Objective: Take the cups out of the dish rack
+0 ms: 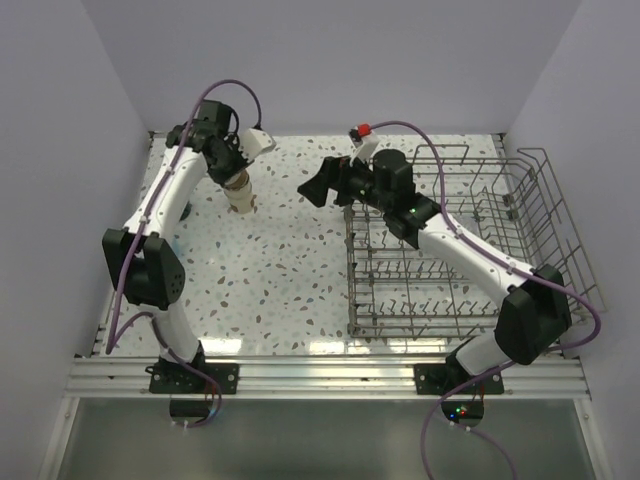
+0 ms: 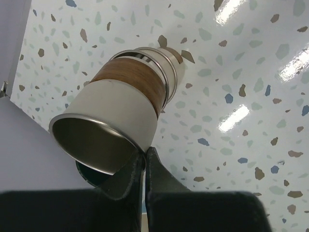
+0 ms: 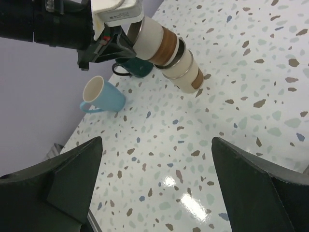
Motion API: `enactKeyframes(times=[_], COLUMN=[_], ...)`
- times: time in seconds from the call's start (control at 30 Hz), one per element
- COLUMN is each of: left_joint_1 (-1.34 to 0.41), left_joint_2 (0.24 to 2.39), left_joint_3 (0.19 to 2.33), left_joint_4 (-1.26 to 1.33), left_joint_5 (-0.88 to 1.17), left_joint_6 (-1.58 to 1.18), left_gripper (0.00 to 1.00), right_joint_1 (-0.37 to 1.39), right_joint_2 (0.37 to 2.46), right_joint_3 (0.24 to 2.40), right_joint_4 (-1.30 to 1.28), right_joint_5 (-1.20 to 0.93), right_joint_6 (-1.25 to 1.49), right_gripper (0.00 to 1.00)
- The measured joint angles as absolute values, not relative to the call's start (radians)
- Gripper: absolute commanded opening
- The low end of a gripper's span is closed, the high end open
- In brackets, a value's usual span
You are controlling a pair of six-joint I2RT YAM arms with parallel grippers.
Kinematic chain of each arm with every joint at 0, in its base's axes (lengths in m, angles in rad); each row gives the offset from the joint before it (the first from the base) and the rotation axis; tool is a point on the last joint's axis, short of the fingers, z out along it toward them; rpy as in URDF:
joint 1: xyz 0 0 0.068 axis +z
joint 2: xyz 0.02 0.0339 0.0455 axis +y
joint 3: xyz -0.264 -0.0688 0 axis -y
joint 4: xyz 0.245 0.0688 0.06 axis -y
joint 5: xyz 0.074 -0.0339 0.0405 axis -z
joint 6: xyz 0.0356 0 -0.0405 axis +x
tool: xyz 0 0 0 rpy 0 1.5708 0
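My left gripper (image 1: pixel 238 178) is shut on the rim of a beige metallic tumbler with a wood-coloured band (image 2: pixel 120 104). That tumbler is nested in a second metallic tumbler (image 2: pixel 166 60) whose base is at the speckled tabletop; the stack (image 3: pixel 166 50) leans. A dark teal mug (image 3: pixel 133 67) stands just left of the stack, and a light blue mug with a cream inside (image 3: pixel 101 96) stands upright near the left wall. My right gripper (image 3: pixel 157 140) is open and empty, over the table left of the grey wire dish rack (image 1: pixel 470 250). I see no cups in the rack.
The rack fills the right half of the table, tall wire sides against the right wall. Lilac walls close the left, back and right. A metal rail (image 1: pixel 320 370) runs along the near edge by the arm bases.
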State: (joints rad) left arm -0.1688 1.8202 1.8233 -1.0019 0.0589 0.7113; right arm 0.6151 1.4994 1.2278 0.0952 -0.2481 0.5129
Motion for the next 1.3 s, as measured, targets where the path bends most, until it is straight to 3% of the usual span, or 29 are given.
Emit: enactKeyframes(times=[0.47, 0.77, 1.03, 1.3], left_joint_1=[-0.268, -0.302, -0.302, -0.302], left_joint_2=[1.917, 2.017, 2.022, 1.975], left_joint_3=[1.871, 1.951, 1.959, 1.959], left_joint_4=[-1.106, -1.169, -1.160, -1.105], left_joint_5=[-0.147, -0.173, -0.173, -0.164], left_joint_6=[0.858, 0.915, 0.933, 0.895], left_gripper=[0.00, 0.00, 0.48, 0.62], right_joint_1=[0.615, 0.615, 0.615, 0.608], right_joint_2=[1.485, 1.476, 1.474, 1.394], right_joint_3=[1.199, 1.190, 1.188, 1.189], right_joint_4=[0.012, 0.003, -0.025, -0.166], right_joint_5=[-0.225, -0.221, -0.192, -0.012], right_joint_6=[0.451, 0.436, 0.422, 0.371], right_gripper=[0.98, 0.98, 0.98, 0.98])
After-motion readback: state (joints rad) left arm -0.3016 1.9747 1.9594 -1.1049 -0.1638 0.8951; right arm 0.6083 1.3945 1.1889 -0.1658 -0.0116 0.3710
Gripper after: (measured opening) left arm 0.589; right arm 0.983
